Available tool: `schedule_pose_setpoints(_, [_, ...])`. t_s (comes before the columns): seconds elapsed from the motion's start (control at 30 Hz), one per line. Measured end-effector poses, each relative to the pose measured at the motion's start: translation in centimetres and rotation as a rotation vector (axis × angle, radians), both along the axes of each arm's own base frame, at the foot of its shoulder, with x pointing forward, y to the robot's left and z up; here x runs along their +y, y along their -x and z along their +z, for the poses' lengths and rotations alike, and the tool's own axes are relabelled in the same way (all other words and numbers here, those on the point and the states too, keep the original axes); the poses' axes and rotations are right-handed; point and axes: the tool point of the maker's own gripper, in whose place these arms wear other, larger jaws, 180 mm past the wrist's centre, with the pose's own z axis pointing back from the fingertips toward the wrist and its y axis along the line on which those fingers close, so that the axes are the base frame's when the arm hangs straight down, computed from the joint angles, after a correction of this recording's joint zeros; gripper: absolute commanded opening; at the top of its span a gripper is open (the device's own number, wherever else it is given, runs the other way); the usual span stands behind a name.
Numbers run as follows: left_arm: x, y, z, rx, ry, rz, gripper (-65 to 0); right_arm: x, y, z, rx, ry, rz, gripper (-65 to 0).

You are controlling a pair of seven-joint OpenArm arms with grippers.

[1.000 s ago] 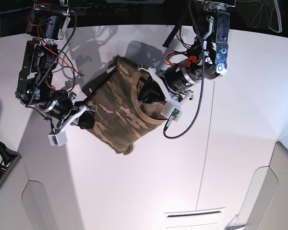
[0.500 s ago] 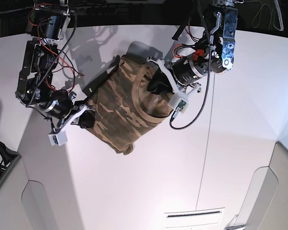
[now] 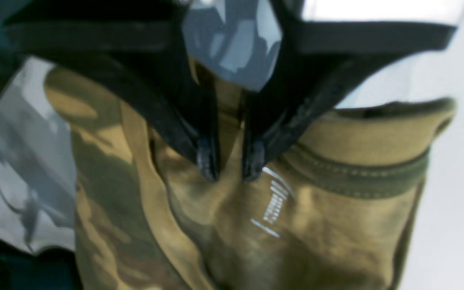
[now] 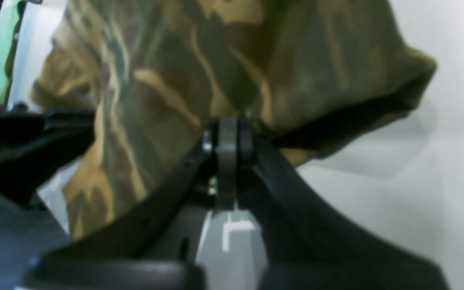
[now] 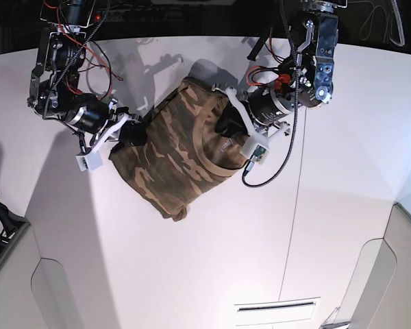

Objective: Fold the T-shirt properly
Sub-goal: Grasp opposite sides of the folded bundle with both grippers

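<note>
The camouflage T-shirt (image 5: 170, 156) lies bunched and partly folded on the white table (image 5: 212, 253). In the base view my left gripper (image 5: 230, 127) is at the shirt's right side by the neck. The left wrist view shows the left gripper (image 3: 230, 166) pinching cloth beside the olive collar rib (image 3: 357, 182) and the printed neck label (image 3: 274, 201). My right gripper (image 5: 131, 134) holds the shirt's left edge. In the right wrist view the right gripper (image 4: 228, 129) is shut on a hem of the T-shirt (image 4: 199, 72), part of which hangs clear of the table.
A table seam (image 5: 298, 205) runs front to back right of the shirt. The table's left edge (image 5: 29, 199) drops off near the right arm. A black cable loop (image 5: 267, 175) hangs from the left arm. A slot (image 5: 277, 306) sits near the front.
My right gripper has moved toward the back of the table, pulling the shirt's left edge with it. The left gripper has shifted slightly right, and the shirt's front end has stayed in about the same place.
</note>
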Motion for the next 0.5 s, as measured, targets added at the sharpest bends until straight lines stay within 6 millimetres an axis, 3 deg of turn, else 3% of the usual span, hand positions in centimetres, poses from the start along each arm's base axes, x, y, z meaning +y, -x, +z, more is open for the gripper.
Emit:
schedule_pose_setpoints(0.17, [0.4,-0.8,0.4,-0.015,-0.009,0.013,-53.6,-0.2,-0.1,2.0,-0.066,0.023,0.007,-65.0])
schedule_pose_setpoints(0.3, [0.4,-0.6,0.2,-0.003,-0.012,0.011,-53.6,-0.9,-2.6,6.2,-0.225,0.055,-0.021,-65.0])
schedule_pose_setpoints(0.5, [0.4,-0.5,0.1,0.0,-0.013,0.01,-53.6,-2.6,-5.8,7.6,-0.293,0.195,-0.043,-65.0])
